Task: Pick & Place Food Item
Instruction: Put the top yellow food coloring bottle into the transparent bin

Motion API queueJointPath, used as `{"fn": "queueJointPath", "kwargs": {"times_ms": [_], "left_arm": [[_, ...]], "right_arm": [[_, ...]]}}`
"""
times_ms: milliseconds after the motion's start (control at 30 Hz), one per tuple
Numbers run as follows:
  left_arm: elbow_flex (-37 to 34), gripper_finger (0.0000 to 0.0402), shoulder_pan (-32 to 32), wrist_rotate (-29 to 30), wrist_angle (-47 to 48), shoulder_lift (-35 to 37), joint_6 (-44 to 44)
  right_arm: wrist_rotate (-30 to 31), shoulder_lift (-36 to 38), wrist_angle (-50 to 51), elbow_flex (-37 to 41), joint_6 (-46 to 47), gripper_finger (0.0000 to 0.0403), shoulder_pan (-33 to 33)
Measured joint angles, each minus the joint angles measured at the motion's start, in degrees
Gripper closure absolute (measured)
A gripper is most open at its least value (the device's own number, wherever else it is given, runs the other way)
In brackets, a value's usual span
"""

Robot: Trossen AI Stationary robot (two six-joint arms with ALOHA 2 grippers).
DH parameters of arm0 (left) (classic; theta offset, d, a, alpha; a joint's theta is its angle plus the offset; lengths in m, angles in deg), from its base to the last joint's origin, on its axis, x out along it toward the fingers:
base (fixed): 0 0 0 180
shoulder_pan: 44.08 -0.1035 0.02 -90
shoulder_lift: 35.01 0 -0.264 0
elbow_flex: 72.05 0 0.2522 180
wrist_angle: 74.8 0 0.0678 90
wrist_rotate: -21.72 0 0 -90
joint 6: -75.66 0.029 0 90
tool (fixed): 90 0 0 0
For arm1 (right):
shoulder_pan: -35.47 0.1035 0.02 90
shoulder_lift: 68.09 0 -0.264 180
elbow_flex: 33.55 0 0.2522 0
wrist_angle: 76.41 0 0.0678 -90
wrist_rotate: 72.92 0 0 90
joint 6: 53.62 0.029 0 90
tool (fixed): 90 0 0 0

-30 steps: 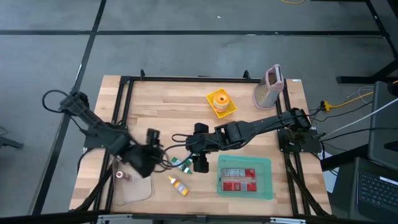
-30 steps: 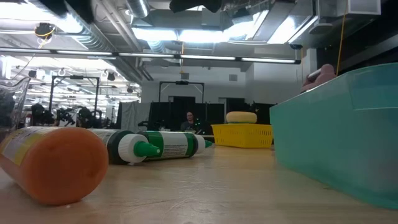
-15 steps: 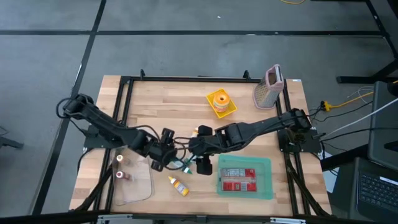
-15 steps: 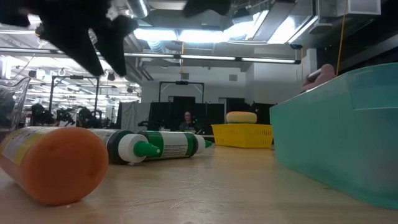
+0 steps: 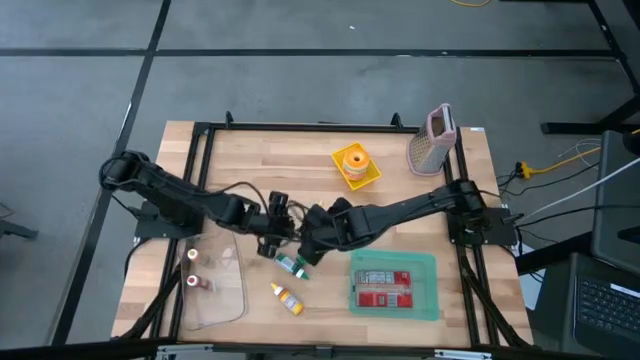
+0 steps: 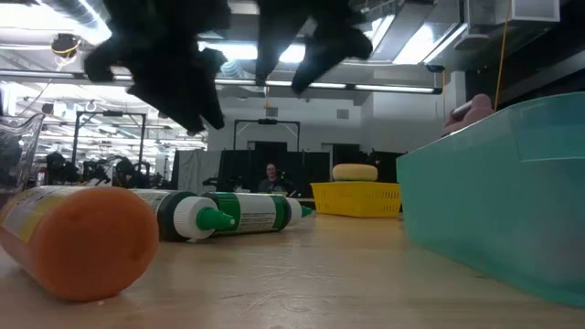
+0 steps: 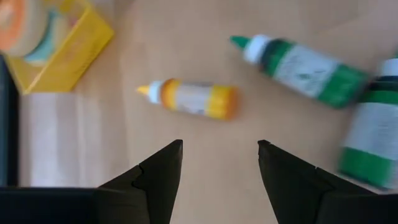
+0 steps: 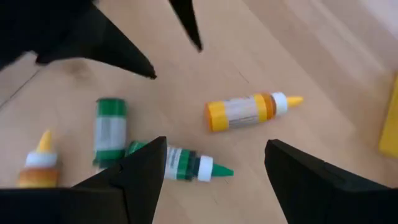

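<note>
Several small squeeze bottles lie on their sides mid-table. In the right wrist view I see a yellow-orange one [image 8: 249, 111], two green ones [image 8: 180, 163] [image 8: 111, 130] and another yellow one [image 8: 37, 163]. The high view shows the green pair [image 5: 293, 265] and the near yellow bottle [image 5: 288, 298]. My left gripper [image 5: 272, 232] hangs open above the wood just left of them, and its wrist view shows a yellow bottle [image 7: 193, 99] ahead of its fingers. My right gripper [image 5: 308, 248] hangs open over the green pair. Neither touches anything.
A teal bin [image 5: 432, 290] with a red packet stands at the near right. A yellow tray [image 5: 370, 178] and a pink-topped grater [image 5: 432, 140] are at the back. A clear container [image 5: 215, 290] sits at the near left. Bare wood lies at the back left.
My left gripper has swung from the near left, over the clear container, toward the table's middle and has come down beside the bottles. My right gripper has sunk and rolled over the green bottles. Both now show at the top of the low view. The bottles have stayed put.
</note>
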Motion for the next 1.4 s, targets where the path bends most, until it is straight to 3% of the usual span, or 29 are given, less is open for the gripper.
{"fn": "queueJointPath", "kwargs": {"times_ms": [167, 333, 400, 767, 1033, 1133, 1400], "left_arm": [[-2.02, 0.0194, -4.04, 0.37, -1.46, 1.08, 4.26], [-7.63, 0.0194, -8.76, -13.49, -7.18, 8.97, 4.53], [-10.38, 0.0194, -10.22, -15.68, -8.59, 15.55, 3.21], [-19.53, 0.0194, -7.28, -9.03, -6.90, 57.00, -4.39], [-19.92, 0.0194, -3.33, -8.28, -6.01, 77.40, -3.26], [-19.86, 0.0194, -3.06, -11.06, -5.89, 82.33, -3.15], [-18.40, 0.0194, -3.17, -20.24, -1.76, 82.27, -4.00]], "right_arm": [[-0.35, -2.93, 0.23, 0.02, 5.64, 0.0135, -0.84], [3.46, -2.81, 0.87, 0.02, 7.86, 0.0135, -0.03], [3.63, -2.39, 1.16, 0.01, 8.79, 0.0135, 0.96], [14.11, -2.32, -0.17, -0.02, 20.34, 0.0135, 3.83], [15.47, -4.77, -7.21, -0.02, 36.62, 0.0135, -0.95], [13.18, -6.49, -12.76, -0.07, 40.27, 0.0135, -2.70], [3.14, -13.60, -16.91, -0.02, 54.13, 0.0135, -5.62]]}}
